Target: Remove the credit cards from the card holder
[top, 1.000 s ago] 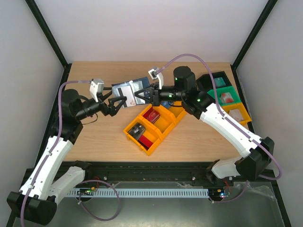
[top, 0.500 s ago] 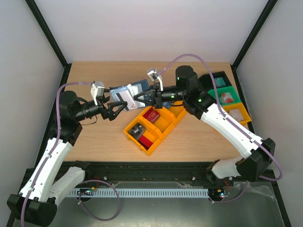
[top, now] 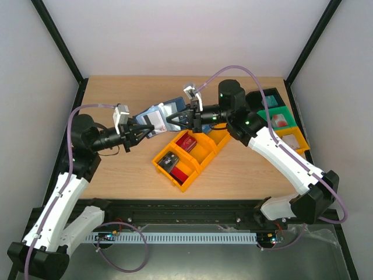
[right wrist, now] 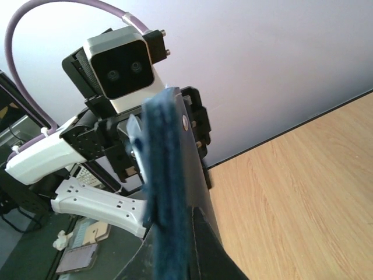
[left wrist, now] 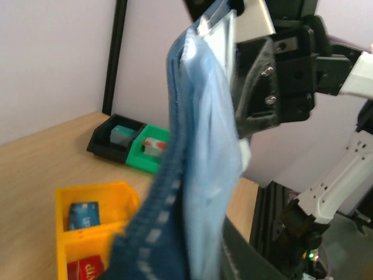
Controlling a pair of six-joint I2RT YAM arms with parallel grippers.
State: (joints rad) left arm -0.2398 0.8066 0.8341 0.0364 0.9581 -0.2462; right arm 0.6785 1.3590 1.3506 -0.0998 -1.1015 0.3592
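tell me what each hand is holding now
left hand: at the card holder, grip cannot be told
right hand: closed on the card holder

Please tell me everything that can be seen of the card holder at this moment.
The card holder is a navy fabric case, lighter blue inside, opened and held in the air above the table. The right gripper is shut on one end; the left gripper meets the other, where a pale card shows.

Navy folding card holder [top: 161, 111] hangs between left gripper [top: 145, 128] and right gripper [top: 171, 119], apparently behind yellow three-compartment bin [top: 201, 169] on wooden worktop [top: 119, 169].
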